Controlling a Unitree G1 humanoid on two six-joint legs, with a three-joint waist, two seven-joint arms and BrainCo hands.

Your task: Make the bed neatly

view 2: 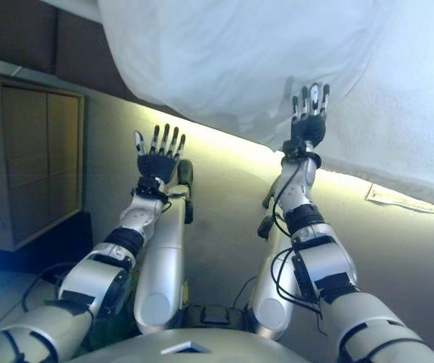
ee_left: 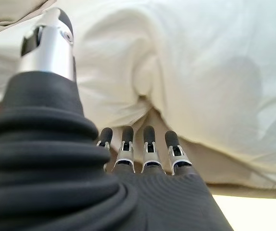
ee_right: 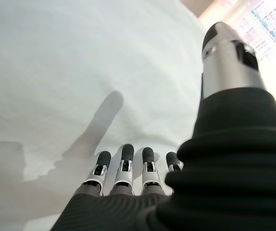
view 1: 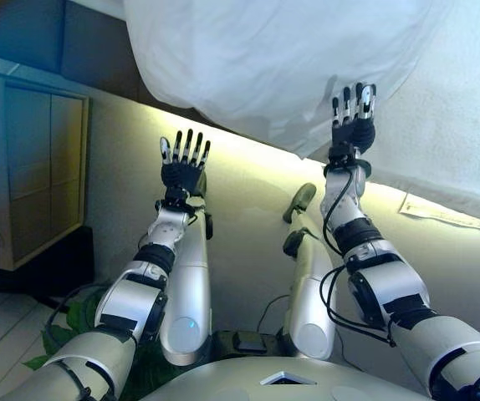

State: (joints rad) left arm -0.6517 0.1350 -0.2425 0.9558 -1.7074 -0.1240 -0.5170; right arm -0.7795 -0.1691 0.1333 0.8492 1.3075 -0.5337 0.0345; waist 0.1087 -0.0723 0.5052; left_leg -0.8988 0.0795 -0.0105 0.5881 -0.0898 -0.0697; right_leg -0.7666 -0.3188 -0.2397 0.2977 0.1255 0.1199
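A white duvet [view 1: 265, 58] hangs in loose folds over the bed's edge across the top of the eye views. My left hand [view 1: 183, 171] is open with straight fingers, held up just short of the duvet's lower hem. In the left wrist view its fingers [ee_left: 147, 149] point at a bunched fold of the duvet [ee_left: 186, 72] without touching it. My right hand [view 1: 353, 129] is open too, raised farther, its fingertips above the hanging edge. The right wrist view has its fingers [ee_right: 128, 163] straight before smooth white cloth [ee_right: 70, 62], where the hand's shadow falls.
A wooden cabinet [view 1: 31, 167] stands at the left against the wall. A printed sheet of paper [view 1: 441, 213] lies on the beige floor at the right, under the duvet's edge. Green leaves [view 1: 64, 330] show at the lower left.
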